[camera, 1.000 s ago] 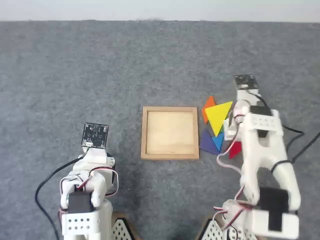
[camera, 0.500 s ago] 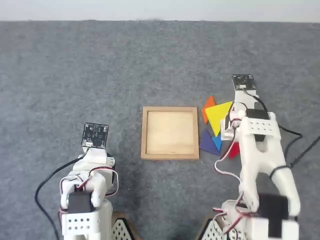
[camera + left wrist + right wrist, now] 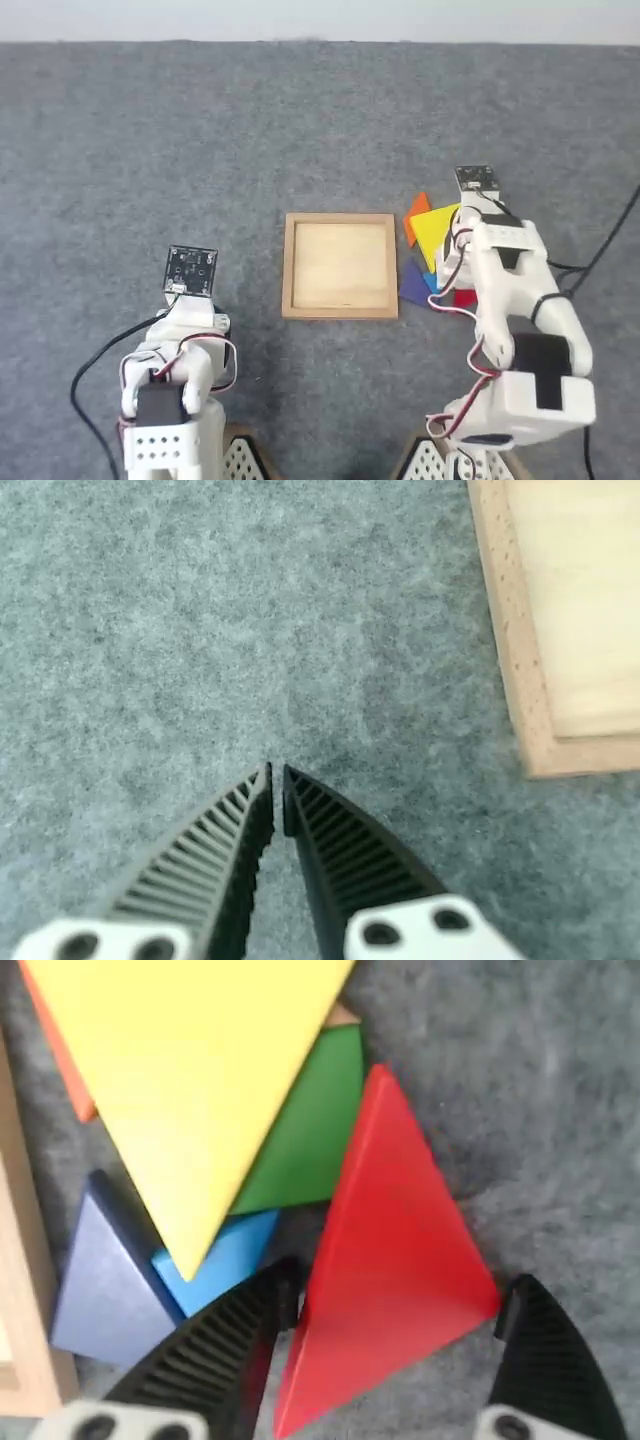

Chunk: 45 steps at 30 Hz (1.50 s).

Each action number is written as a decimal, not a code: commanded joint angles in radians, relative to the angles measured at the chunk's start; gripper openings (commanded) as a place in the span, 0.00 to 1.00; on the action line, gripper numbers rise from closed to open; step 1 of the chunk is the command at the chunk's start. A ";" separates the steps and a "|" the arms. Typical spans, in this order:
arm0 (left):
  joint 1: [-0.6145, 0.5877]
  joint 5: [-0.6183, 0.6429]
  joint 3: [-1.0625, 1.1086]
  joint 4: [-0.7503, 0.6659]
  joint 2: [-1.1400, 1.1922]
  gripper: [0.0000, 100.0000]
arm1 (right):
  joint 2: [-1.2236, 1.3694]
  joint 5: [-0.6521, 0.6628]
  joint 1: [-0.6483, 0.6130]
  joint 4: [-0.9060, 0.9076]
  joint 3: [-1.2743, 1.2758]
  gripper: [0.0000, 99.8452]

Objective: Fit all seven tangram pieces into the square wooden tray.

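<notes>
Right wrist view, at the pile: the right end effector (image 3: 400, 1290) hangs open with a finger on either side of the red triangle (image 3: 390, 1260), the jaws not yet closed on it. The red piece lies flat on the grey surface (image 3: 150, 130), its long edge just beside the green piece (image 3: 305, 1130) and the light blue piece (image 3: 215, 1260). The big yellow triangle (image 3: 190, 1070) rests on top of those two, with the dark blue triangle (image 3: 100, 1280) and a sliver of the orange piece (image 3: 55, 1050) on the tray side.

Over the last second the right arm (image 3: 510, 290) has folded forward and down over the heap, and from above it still covers most of the red triangle. The pieces themselves have not shifted.

The square wooden tray (image 3: 340, 217) stands empty just beside the pile. The left end effector (image 3: 277, 775) is closed on nothing, poised over bare surface near a tray corner, and the left arm (image 3: 175, 370) has kept still throughout.

By the look of it, the first pick is at hand and the task has barely begun, with every piece still outside the tray. A seventh piece cannot be made out for certain.
</notes>
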 commanded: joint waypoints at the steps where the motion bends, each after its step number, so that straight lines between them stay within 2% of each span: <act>1: 0.006 -0.002 -0.010 0.003 -0.017 0.02 | 0.010 -0.011 0.015 0.012 -0.049 0.31; 8: 0.006 -0.002 -0.010 0.003 -0.017 0.02 | 0.012 -0.015 0.015 0.016 -0.052 0.16; 18: 0.006 -0.002 -0.010 0.003 -0.017 0.02 | 0.008 -0.017 0.016 0.018 -0.052 0.15; 21: 0.006 -0.002 -0.010 0.003 -0.017 0.02 | 0.004 -0.017 0.018 0.019 -0.052 0.12; 27: 0.006 -0.002 -0.010 0.003 -0.017 0.02 | 0.001 -0.017 0.071 0.019 -0.057 0.10; 37: 0.006 -0.002 -0.010 0.003 -0.017 0.02 | -0.110 -0.020 0.076 0.030 0.000 0.09; 41: 0.006 -0.002 -0.010 0.003 -0.017 0.02 | -0.133 -0.020 0.076 0.048 0.005 0.00; 45: 0.006 -0.002 -0.010 0.003 -0.017 0.02 | -0.150 -0.020 0.079 0.062 0.003 0.01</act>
